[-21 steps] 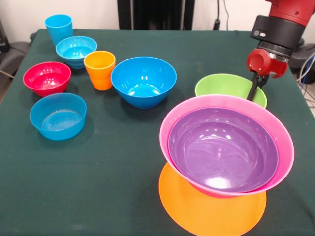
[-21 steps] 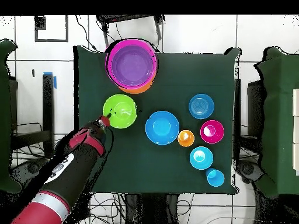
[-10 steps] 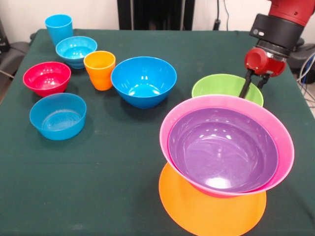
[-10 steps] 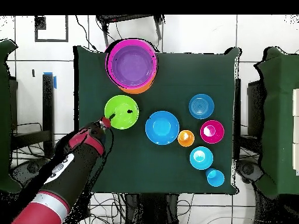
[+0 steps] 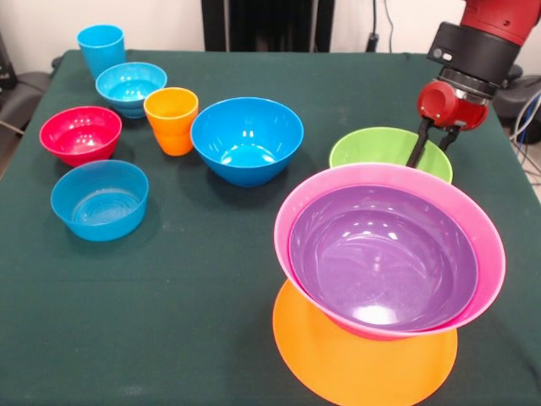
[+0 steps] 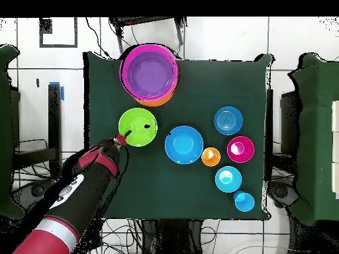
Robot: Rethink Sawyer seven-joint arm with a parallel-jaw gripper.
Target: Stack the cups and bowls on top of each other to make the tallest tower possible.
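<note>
My gripper [image 5: 429,145] [image 6: 123,138] is open at the far right rim of the green bowl [image 5: 379,149] [image 6: 138,126], one finger inside and one outside. Just in front of it stands the tower: a purple bowl [image 5: 380,254] [image 6: 151,71] nested in a pink bowl [image 5: 292,211], both on a flat orange bowl [image 5: 355,365]. The orange cup [image 5: 172,118] [image 6: 210,157] stands beside the large blue bowl [image 5: 247,139] [image 6: 183,144]. The light blue cup [image 5: 101,49] [image 6: 243,201] stands at the far left corner.
A red bowl [image 5: 80,134] and two small light blue bowls [image 5: 131,86] [image 5: 100,199] sit on the left of the green-clothed table [image 5: 194,279]. Chairs and cables flank the table in the overhead view.
The gripper has shifted a little to the left in the front view, and the green bowl has moved that way with it.
</note>
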